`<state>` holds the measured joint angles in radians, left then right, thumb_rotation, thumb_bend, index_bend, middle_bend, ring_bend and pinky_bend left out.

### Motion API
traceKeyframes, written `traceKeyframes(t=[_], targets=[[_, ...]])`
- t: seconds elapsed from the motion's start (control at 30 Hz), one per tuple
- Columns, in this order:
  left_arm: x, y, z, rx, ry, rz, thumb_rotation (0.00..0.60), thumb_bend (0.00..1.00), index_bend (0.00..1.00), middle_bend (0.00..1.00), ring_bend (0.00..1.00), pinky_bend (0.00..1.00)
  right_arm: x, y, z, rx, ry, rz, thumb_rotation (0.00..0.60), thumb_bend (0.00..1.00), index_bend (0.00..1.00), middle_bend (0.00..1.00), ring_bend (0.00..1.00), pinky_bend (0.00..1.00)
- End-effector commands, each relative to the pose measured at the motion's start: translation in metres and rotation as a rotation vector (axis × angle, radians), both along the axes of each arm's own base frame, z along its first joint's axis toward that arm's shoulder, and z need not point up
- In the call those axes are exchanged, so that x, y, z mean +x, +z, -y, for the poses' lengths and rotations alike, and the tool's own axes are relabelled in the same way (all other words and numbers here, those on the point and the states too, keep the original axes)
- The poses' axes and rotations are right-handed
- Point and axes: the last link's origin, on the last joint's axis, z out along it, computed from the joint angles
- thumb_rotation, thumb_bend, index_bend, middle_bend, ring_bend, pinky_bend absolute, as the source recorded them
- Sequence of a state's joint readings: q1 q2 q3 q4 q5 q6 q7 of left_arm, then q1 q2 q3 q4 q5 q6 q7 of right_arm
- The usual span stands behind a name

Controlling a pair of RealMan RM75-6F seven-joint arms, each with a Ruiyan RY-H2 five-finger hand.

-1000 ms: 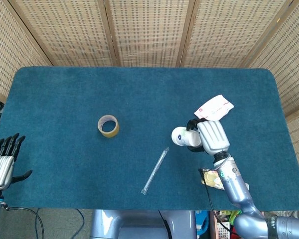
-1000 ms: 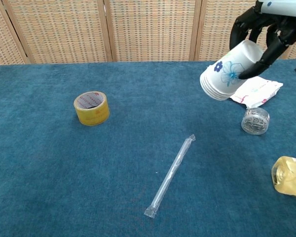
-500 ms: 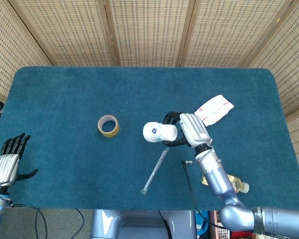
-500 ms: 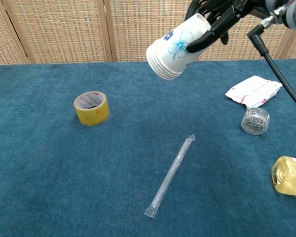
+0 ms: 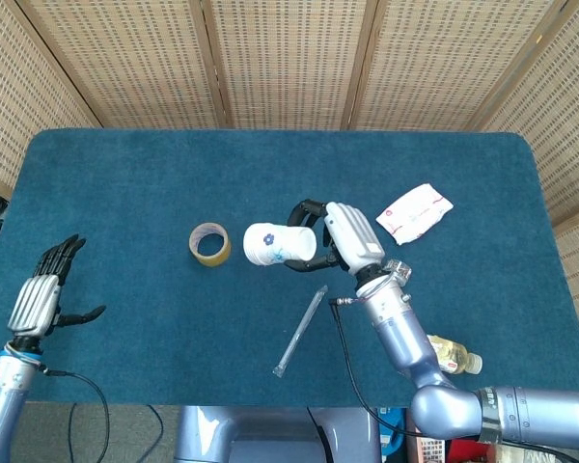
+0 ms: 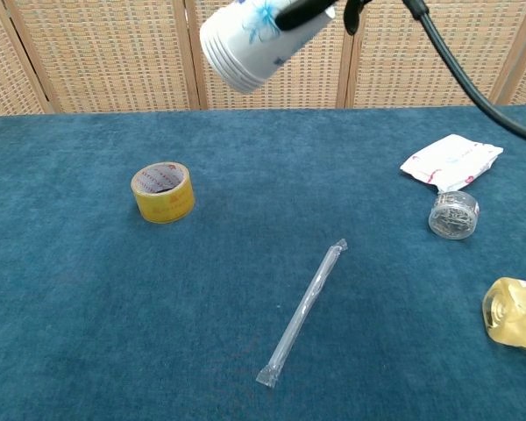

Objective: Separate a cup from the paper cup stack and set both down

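My right hand [image 5: 343, 239] grips the white paper cup stack [image 5: 278, 244] with a blue flower print, holding it on its side high above the table's middle. In the chest view the paper cup stack [image 6: 250, 44] shows near the top edge with its nested rims pointing down-left, and only a bit of my right hand [image 6: 320, 9] is visible. My left hand [image 5: 46, 294] hovers off the table's near left edge, fingers spread and holding nothing. It does not appear in the chest view.
A yellow tape roll [image 5: 210, 243] sits left of the cups. A wrapped straw [image 5: 301, 331] lies near the front middle. At the right are a white packet [image 5: 414, 213], a small clear jar [image 6: 454, 215] and a bottle of yellow liquid [image 6: 515, 313].
My right hand has carried the cup stack leftward and higher, from the right side toward the table's middle. My left hand has moved inward along the left edge.
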<state>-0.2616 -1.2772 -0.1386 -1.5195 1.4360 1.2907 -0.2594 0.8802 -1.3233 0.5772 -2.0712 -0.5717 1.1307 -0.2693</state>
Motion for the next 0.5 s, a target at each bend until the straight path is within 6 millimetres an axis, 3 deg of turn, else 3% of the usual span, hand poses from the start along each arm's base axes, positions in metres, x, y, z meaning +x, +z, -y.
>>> traceKeyframes(t=[0.03,0.23,0.5], targets=[[0.027,-0.012,-0.021,0.000,-0.073,0.147,0.600,0.18,0.00,0.00,0.00,0.00,0.008,0.003,0.003,0.005,0.002,0.036,0.600,0.20,0.72,0.61,0.48,0.68],[0.064,-0.037,-0.046,-0.070,-0.103,0.599,0.600,0.18,0.14,0.00,0.00,0.00,0.006,-0.004,0.004,0.010,0.002,0.015,0.600,0.20,0.72,0.60,0.48,0.68],[0.097,-0.064,-0.067,-0.183,-0.130,0.876,0.600,0.18,0.27,0.00,0.00,0.00,0.004,-0.009,0.004,0.021,0.001,0.009,0.600,0.20,0.72,0.60,0.48,0.68]])
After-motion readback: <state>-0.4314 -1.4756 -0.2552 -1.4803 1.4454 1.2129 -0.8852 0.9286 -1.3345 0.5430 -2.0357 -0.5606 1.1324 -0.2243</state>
